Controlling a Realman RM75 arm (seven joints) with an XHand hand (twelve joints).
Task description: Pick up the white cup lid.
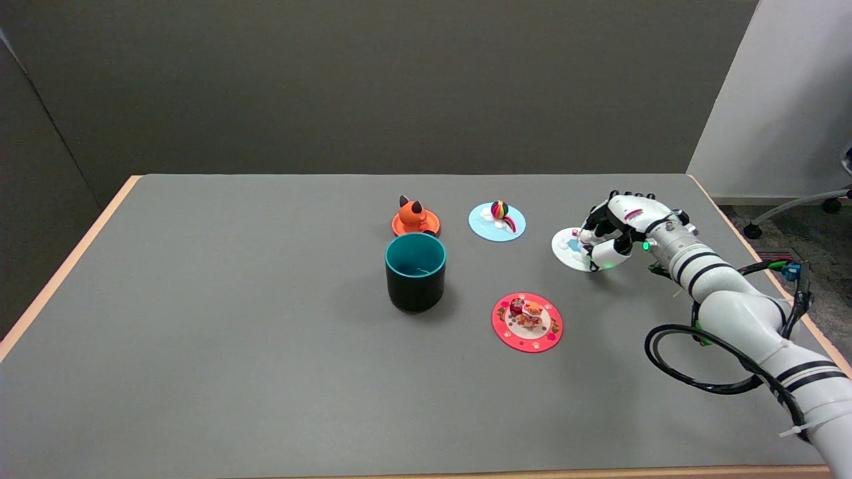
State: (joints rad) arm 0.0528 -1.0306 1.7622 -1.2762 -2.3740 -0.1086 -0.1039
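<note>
The white cup lid [567,250], a flat white disc with a small figure on top, lies on the grey table [266,372] at the right. My right hand [616,233] covers the lid's right part. Its fingers [591,228] curl down onto the figure from behind and the thumb [607,256] presses in from the front, so the hand pinches the lid. The lid's left half shows; its right edge is hidden under the hand. The lid looks to be low on the table.
A dark cup with a teal inside [415,271] stands mid-table. An orange cat lid [415,220] lies behind it, a light blue lid [497,221] is left of the white one, and a red lid [527,322] lies in front. The table's right edge [739,233] is near the arm.
</note>
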